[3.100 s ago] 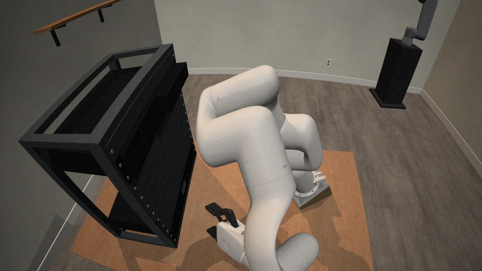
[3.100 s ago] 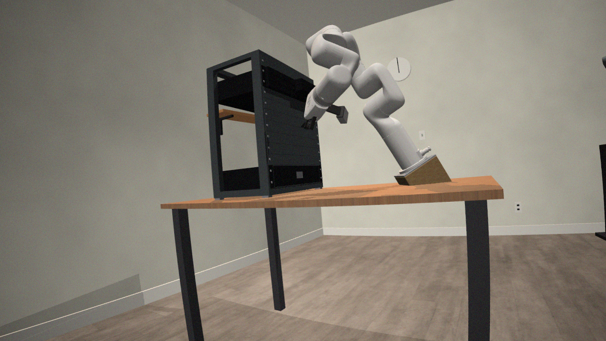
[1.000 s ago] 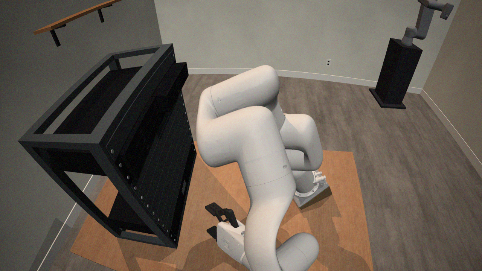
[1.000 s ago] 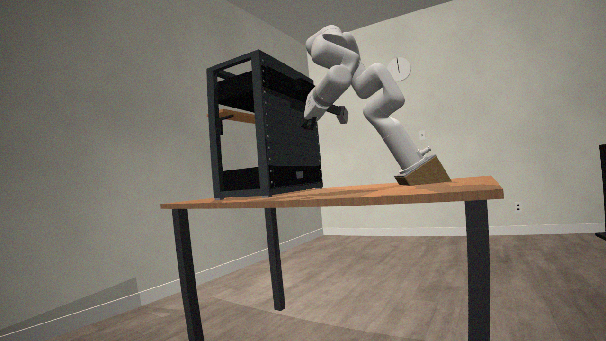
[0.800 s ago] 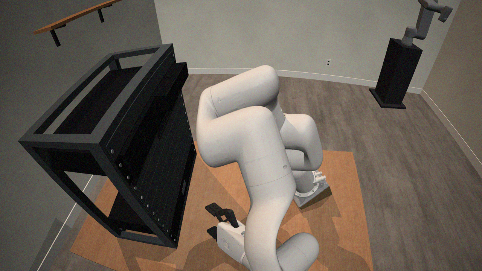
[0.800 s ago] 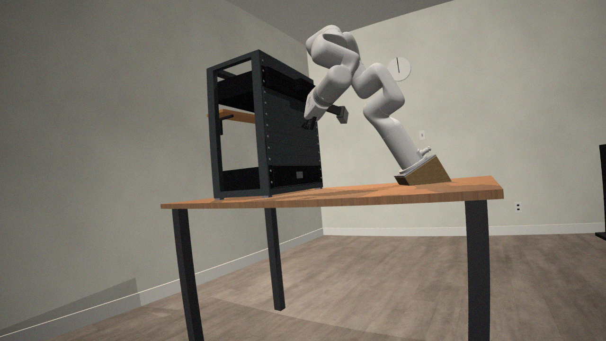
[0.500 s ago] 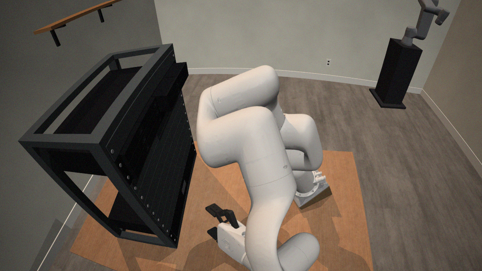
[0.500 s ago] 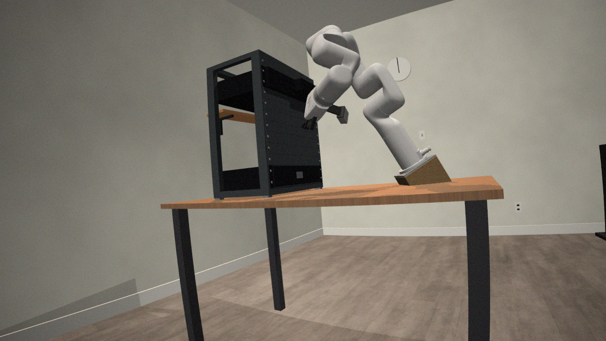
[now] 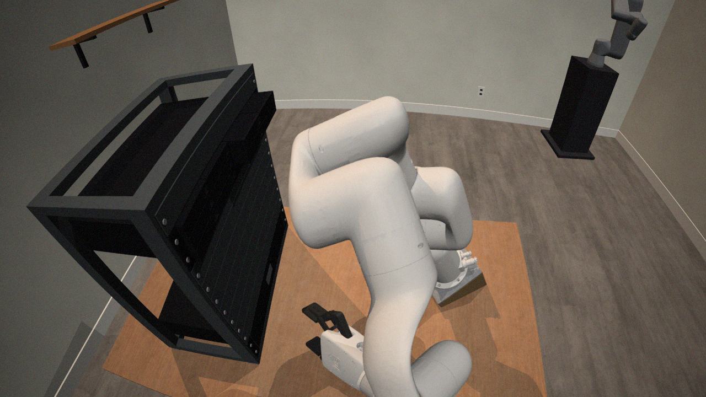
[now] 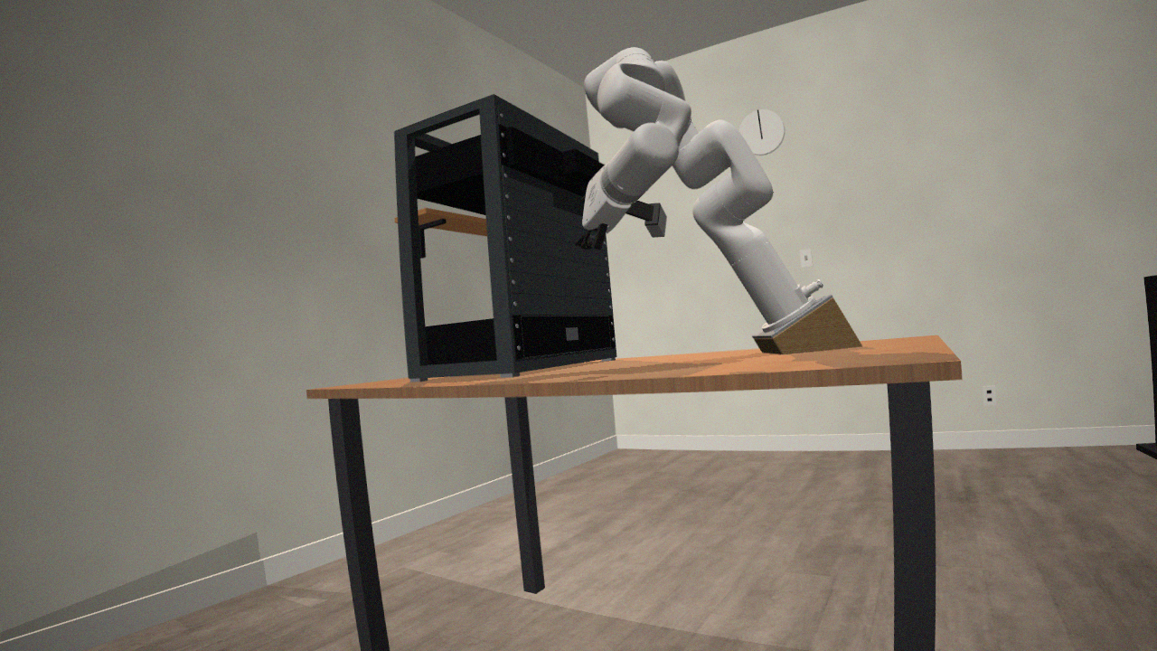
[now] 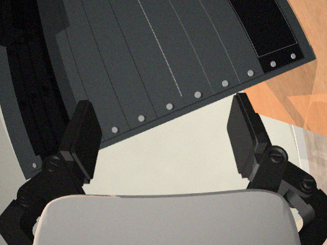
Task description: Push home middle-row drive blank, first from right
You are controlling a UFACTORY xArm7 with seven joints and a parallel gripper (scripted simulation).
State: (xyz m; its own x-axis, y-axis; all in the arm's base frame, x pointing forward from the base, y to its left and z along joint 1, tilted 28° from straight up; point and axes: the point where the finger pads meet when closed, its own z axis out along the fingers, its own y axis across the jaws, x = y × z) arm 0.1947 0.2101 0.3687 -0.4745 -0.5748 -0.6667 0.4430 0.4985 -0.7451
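Wrist view: dark slatted rack (image 11: 150, 37) front (blanks indistinct), gripper (image 11: 165, 133) spread apart, empty.

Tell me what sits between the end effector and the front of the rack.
Nothing: in the top view only bare wooden table top shows in the gap between the open end effector and the rack.

We take the wooden worktop (image 10: 906, 363) as our landmark. Behind it, on the far wall, we see a round wall clock (image 10: 761, 131) and a white outlet (image 10: 805, 257). Off beyond it stands a black pedestal (image 9: 582, 106) carrying a grey robot arm (image 9: 619, 29). A wooden wall shelf (image 9: 106, 24) hangs above it.
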